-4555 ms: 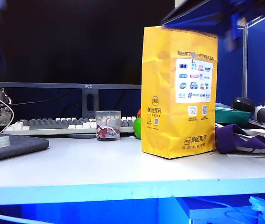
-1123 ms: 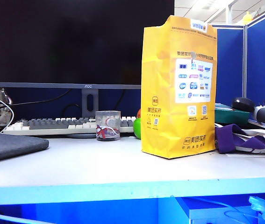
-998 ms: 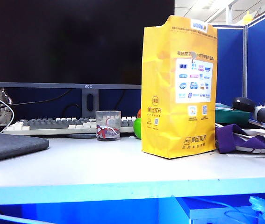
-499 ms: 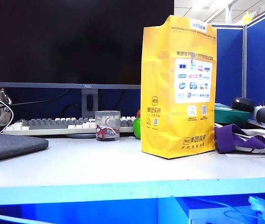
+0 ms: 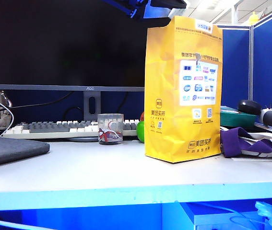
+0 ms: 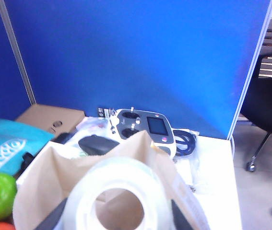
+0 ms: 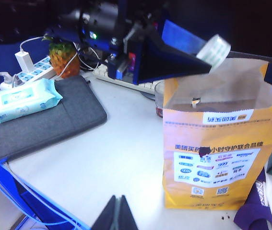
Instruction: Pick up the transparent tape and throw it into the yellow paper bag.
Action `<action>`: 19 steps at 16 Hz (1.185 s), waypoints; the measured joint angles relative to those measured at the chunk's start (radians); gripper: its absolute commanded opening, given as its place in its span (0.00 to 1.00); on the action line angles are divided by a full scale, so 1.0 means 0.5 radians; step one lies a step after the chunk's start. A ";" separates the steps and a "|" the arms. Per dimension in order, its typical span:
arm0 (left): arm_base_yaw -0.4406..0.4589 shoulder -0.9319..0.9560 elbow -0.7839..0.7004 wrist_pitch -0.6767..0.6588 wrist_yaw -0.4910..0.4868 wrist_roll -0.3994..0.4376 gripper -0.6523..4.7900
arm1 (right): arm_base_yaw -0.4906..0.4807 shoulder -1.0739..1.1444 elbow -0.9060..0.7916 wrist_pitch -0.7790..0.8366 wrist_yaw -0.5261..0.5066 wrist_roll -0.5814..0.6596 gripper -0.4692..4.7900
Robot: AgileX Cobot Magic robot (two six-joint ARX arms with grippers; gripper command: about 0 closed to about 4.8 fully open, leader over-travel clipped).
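The wrist views show the left pincer (image 7: pixel 212 50) clamping the clear ring-shaped tape roll (image 6: pixel 119 196), hole toward its camera, above the open yellow paper bag (image 7: pixel 222 153); the right pincer (image 7: pixel 119 213) is closed, empty.

Transparent tape (image 7: pixel 213 47) held by left gripper (image 7: pixel 207 56) above open mouth of yellow paper bag (image 5: pixel 183 91). Cup (image 5: pixel 111 128) placed left of bag, keyboard (image 5: pixel 59 128) behind; right gripper (image 7: pixel 118 211) apparently nearer table edge.

Exterior low at desk edge, wrist cameras above, all sharing yellow paper bag (image 5: pixel 183 91)
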 measured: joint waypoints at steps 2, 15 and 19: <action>-0.001 -0.001 0.002 0.017 0.002 -0.047 1.00 | 0.000 -0.002 0.001 0.018 0.000 0.000 0.11; 0.129 -0.792 0.510 -1.669 -0.936 0.725 1.00 | -0.002 0.009 0.000 0.284 0.059 -0.089 0.13; 0.584 -1.237 0.504 -2.296 -1.082 0.564 0.90 | -0.002 0.005 0.001 0.453 0.125 -0.268 0.13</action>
